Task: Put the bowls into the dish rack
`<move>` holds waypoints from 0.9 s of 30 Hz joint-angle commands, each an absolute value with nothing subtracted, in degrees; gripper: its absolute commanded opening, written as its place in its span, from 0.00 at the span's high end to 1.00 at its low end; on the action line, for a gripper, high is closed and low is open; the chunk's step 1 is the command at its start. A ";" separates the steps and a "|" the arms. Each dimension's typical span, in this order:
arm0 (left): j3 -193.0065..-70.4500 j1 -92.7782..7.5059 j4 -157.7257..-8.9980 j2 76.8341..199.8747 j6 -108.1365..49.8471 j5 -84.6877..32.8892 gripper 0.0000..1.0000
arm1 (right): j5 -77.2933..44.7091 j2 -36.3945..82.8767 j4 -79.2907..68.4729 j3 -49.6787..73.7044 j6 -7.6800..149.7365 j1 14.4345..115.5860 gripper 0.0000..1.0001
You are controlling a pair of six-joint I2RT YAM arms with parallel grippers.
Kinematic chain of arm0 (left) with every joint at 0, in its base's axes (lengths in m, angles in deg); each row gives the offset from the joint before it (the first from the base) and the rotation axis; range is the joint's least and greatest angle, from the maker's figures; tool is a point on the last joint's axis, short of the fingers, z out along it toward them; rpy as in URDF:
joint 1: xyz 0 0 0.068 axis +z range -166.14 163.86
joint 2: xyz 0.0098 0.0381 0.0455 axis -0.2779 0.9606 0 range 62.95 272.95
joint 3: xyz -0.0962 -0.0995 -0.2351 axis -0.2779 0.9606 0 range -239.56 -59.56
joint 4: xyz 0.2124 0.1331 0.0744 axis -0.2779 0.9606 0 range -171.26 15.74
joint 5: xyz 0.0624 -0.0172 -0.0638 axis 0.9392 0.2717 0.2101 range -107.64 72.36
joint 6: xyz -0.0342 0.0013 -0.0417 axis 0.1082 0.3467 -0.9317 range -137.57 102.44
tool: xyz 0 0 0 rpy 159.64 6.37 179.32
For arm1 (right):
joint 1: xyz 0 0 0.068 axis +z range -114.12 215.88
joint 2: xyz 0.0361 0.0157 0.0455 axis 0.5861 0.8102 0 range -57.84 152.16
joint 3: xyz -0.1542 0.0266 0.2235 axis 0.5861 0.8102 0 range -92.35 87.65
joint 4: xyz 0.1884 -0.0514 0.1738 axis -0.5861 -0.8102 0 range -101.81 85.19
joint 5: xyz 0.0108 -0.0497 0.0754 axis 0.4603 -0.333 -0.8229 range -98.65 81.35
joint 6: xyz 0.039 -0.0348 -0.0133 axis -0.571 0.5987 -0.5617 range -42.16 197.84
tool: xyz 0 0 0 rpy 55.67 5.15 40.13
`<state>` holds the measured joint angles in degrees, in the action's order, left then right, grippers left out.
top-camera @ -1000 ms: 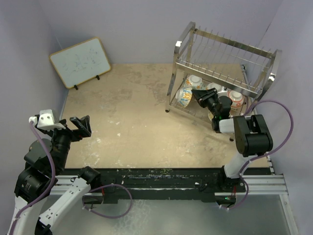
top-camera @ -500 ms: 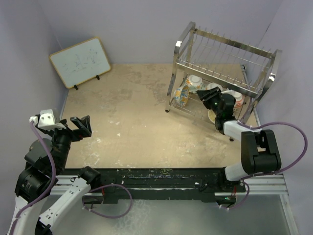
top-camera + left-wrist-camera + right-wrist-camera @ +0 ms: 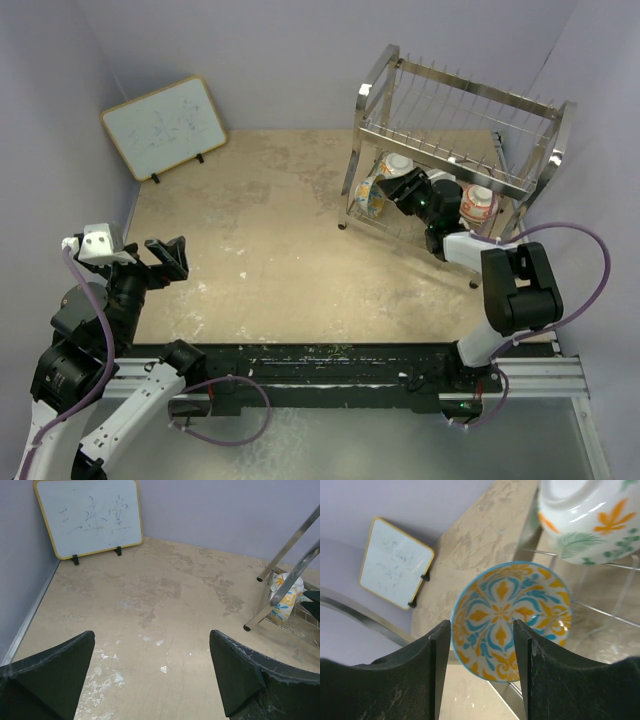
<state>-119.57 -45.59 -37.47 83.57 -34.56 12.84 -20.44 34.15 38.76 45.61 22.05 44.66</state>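
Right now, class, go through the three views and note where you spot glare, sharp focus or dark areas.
Top external view: even, soft light, with bright glints on the dish rack tubes. Left wrist view: the whiteboard is sharp, and the left fingers are dark along the bottom edge. Right wrist view: the blue-and-orange bowl is crisp, white glare streaks the upper bowl, and the right fingers are dark in the foreground.

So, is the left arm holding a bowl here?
No, the left gripper hangs above the table with its jaws wide open and nothing between them.
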 commanded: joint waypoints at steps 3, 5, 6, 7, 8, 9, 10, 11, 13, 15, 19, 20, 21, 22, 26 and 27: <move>-119.15 -45.89 -39.52 83.90 -34.66 13.25 0.01 | -22.37 34.65 46.65 42.67 21.97 47.12 0.44; -119.17 -45.88 -39.44 83.68 -34.58 13.36 0.01 | -22.16 34.73 46.99 42.69 21.82 47.22 0.44; -119.07 -45.93 -39.34 83.60 -34.52 13.46 0.01 | -22.21 34.95 46.58 42.34 21.88 47.34 0.44; -119.11 -45.93 -39.33 83.48 -34.48 13.55 0.01 | -22.52 35.35 46.09 41.79 21.99 47.50 0.44; -119.01 -45.93 -39.33 83.51 -34.58 13.50 0.01 | -22.61 35.82 45.62 41.24 22.23 47.67 0.44; -118.91 -45.93 -39.33 83.51 -34.61 13.43 0.01 | -22.58 36.25 44.99 40.68 22.32 47.86 0.44; -118.87 -45.93 -39.39 83.66 -34.62 13.39 0.01 | -22.36 36.74 44.19 40.14 22.38 48.10 0.44; -118.81 -45.95 -39.46 83.66 -34.62 13.39 0.01 | -22.10 37.07 43.52 39.69 22.54 48.21 0.45; -118.84 -45.93 -39.51 83.48 -34.70 13.30 0.01 | -21.55 37.78 42.25 38.87 22.69 48.36 0.46; -118.86 -45.93 -39.51 83.35 -34.63 13.37 0.01 | -21.69 38.55 42.21 38.50 22.75 48.36 0.46; -118.89 -45.93 -39.27 83.25 -34.42 13.72 0.01 | -22.01 39.45 41.98 37.91 22.59 48.41 0.49; -118.89 -45.95 -39.20 83.21 -34.39 13.74 0.01 | -21.94 39.48 41.82 37.86 22.64 48.37 0.51; -118.94 -45.93 -39.18 83.25 -34.41 13.77 0.01 | -21.86 39.46 41.85 37.84 22.59 48.44 0.51; -118.90 -45.99 -39.18 83.11 -34.36 13.82 0.01 | -21.84 39.53 41.65 37.77 22.67 48.41 0.52; -118.96 -45.91 -39.16 82.94 -34.35 13.91 0.01 | -22.11 39.72 41.76 37.76 22.95 48.37 0.63; -118.92 -45.93 -39.13 82.95 -34.33 13.87 0.01 | -22.30 39.60 41.94 38.04 22.93 48.36 0.67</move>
<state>-118.80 -45.59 -37.42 83.53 -34.54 13.15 -21.71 40.42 40.48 40.12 21.94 48.22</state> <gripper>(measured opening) 0.990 0.386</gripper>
